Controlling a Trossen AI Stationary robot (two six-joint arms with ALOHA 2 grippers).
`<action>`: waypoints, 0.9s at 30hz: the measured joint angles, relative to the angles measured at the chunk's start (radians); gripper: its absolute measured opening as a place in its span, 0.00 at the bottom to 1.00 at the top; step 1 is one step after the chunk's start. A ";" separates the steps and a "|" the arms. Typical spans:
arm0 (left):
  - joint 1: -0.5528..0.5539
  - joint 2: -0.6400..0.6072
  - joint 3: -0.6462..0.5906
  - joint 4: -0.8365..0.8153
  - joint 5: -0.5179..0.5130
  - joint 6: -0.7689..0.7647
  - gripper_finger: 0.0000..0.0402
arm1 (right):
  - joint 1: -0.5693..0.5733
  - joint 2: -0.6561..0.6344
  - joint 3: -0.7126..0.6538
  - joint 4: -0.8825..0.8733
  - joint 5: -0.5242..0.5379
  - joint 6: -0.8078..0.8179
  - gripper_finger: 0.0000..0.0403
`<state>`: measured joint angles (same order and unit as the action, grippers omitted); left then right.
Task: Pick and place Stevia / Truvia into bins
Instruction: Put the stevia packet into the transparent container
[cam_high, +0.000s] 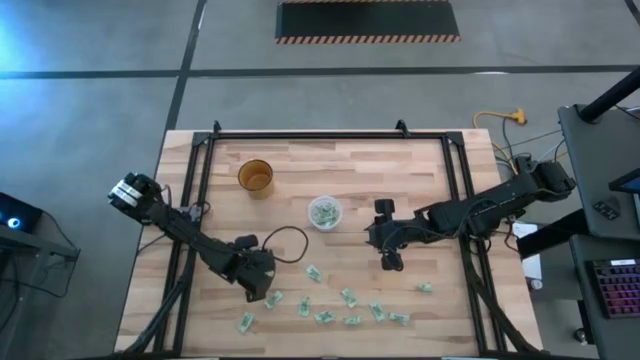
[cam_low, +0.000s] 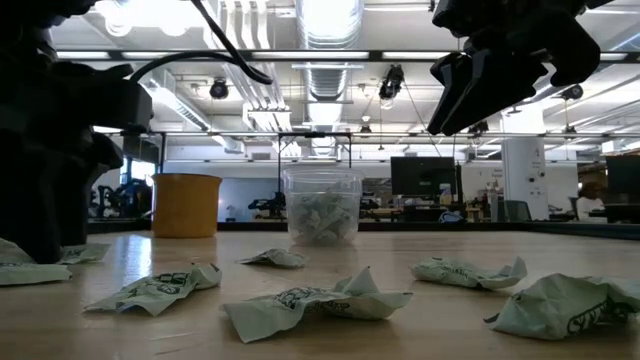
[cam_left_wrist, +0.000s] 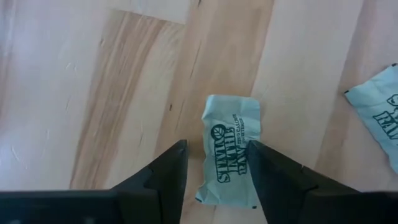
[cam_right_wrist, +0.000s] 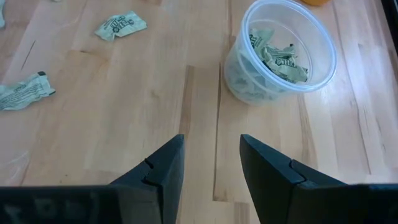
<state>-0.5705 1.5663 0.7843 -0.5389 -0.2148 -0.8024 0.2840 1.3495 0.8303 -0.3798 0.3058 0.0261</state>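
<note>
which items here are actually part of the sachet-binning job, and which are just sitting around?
In the job:
- Stevia sachets loose on the table
- the sachet between the left pincer fingers
- clear cup, sachets already inside
- right pincer, open, empty, raised near the cup

Lying about:
- amber cup
- yellow cable on the floor

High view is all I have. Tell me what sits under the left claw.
Observer: The left wrist view shows the left claw open, its fingers either side of one Stevia sachet lying flat on the table.
Operator: Now report the right claw.
Observer: The right wrist view shows the right claw open and empty, over bare wood short of the clear cup, which holds sachets.
Operator: Give me its height.
Observer: In the low view it hangs clear of the tabletop, touching nothing.
</note>
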 joint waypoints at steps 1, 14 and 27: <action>0.000 0.000 0.001 0.001 0.001 0.007 0.36 | 0.000 0.000 0.000 0.000 0.000 0.000 0.36; 0.000 0.001 0.005 0.011 0.005 0.080 0.06 | 0.000 0.000 0.000 -0.002 0.000 -0.002 0.36; 0.001 0.002 0.046 0.007 -0.098 0.219 0.00 | 0.000 0.000 0.000 -0.001 0.001 -0.002 0.36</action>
<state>-0.5697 1.5686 0.8301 -0.5317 -0.3124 -0.5837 0.2840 1.3499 0.8303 -0.3809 0.3065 0.0238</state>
